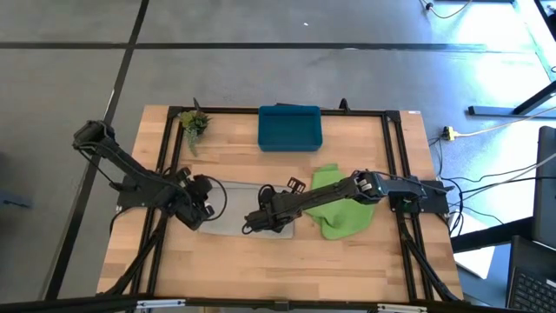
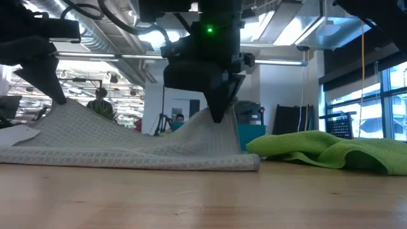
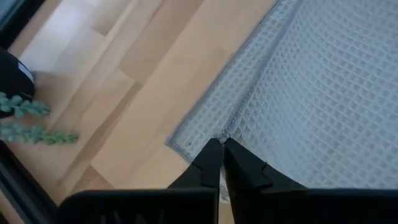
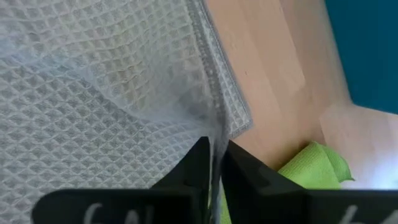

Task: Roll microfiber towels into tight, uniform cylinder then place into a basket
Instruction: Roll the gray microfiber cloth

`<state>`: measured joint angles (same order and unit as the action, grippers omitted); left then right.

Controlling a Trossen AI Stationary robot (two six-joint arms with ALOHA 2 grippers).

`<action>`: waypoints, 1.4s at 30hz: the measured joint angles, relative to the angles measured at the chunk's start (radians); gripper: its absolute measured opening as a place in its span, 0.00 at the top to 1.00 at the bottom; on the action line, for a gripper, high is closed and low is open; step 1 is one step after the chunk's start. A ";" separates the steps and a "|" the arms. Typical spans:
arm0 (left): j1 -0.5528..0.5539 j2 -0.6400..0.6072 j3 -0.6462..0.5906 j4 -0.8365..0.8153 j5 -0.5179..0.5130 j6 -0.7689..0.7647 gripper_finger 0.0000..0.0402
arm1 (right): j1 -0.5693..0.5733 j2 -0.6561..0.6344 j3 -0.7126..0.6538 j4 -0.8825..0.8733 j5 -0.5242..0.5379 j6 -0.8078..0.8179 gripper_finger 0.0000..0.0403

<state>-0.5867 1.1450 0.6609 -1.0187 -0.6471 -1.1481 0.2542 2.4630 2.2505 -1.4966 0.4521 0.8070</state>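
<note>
Pinching one grey towel point(image 1: 228, 209): left tool point(image 3: 222, 144), right tool point(image 4: 212, 144); one green towel point(image 1: 340, 213), one basket point(image 1: 290, 128).

Bare table point(image 1: 287, 261) lies open in front; the green towel point(image 1: 339, 209) crowds the basket point(image 1: 290, 128) approach.

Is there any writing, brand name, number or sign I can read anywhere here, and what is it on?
None can be read.
Right tool: pale marks on the dark housing at its base, cut off by the picture's edge, unreadable.
Grey towel, green towel, blue basket: no label or print shows.
Room behind the table, low view: no legible sign.
</note>
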 joint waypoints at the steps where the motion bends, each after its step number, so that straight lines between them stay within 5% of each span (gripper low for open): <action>1: 0.006 0.000 0.000 0.000 -0.009 0.007 0.96 | 0.000 0.000 0.000 0.001 -0.001 0.000 0.88; 16: 0.148 0.000 0.000 0.015 0.006 0.085 0.79 | -0.038 0.000 0.012 -0.024 0.025 0.080 0.57; 29: 0.090 0.000 -0.017 0.097 0.087 0.081 0.79 | 0.032 -0.044 0.085 -0.011 0.001 0.085 0.55; 36: 0.042 0.000 -0.156 0.357 0.172 0.085 0.79 | 0.130 -0.036 -0.028 0.227 -0.011 0.103 0.55; 42: 0.020 0.000 -0.233 0.415 0.196 0.077 0.78 | 0.157 -0.036 -0.170 0.366 -0.044 0.107 0.55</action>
<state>-0.5671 1.1454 0.4275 -0.6041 -0.4509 -1.0710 0.4114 2.4270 2.0809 -1.1307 0.4078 0.9138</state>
